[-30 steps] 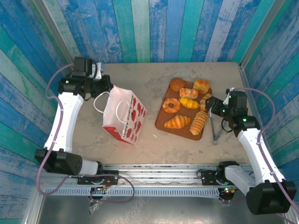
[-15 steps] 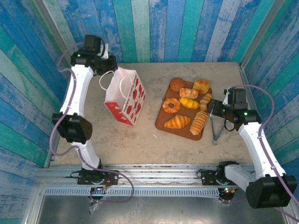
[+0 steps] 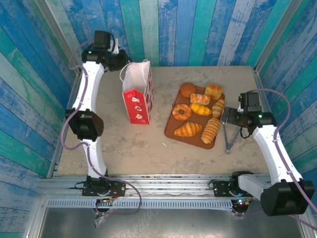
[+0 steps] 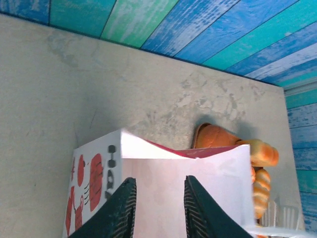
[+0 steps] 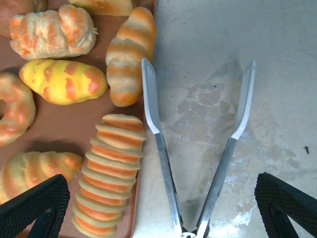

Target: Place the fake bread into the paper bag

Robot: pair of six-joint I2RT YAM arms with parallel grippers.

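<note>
Taking the far wall as 12 o'clock, the paper bag (image 3: 137, 95) stood upright on the worktop (image 3: 124, 144), at about 9 o'clock from the tray (image 3: 170, 130). Its mouth pointed up, so its long axis ran straight up from the surface. One red-marked face was turned toward 6 o'clock and another toward 3. The left hand (image 3: 124, 62) hung at the bag's top edge, on its 11 o'clock side. From the left wrist, its fingers (image 4: 121, 210) stood a narrow way apart over the white panel of the bag (image 4: 198, 183). I could not tell whether the cord handle lay between them.

The fake bread (image 3: 200, 109) all lay on the tray, well apart from the bag. The ridged horn (image 3: 210, 130) lay with its long axis running from 1 to 7 o'clock, and the croissant (image 3: 188, 129) lay beside it at 9 o'clock.

The right hand (image 3: 230, 119) was spread wide and held nothing. It hovered well above the metal tongs (image 3: 228, 141), which lay on the bare worktop with their tips toward 12 o'clock. The horn (image 5: 106, 173) was just beside that hand, at its 9 o'clock.
</note>
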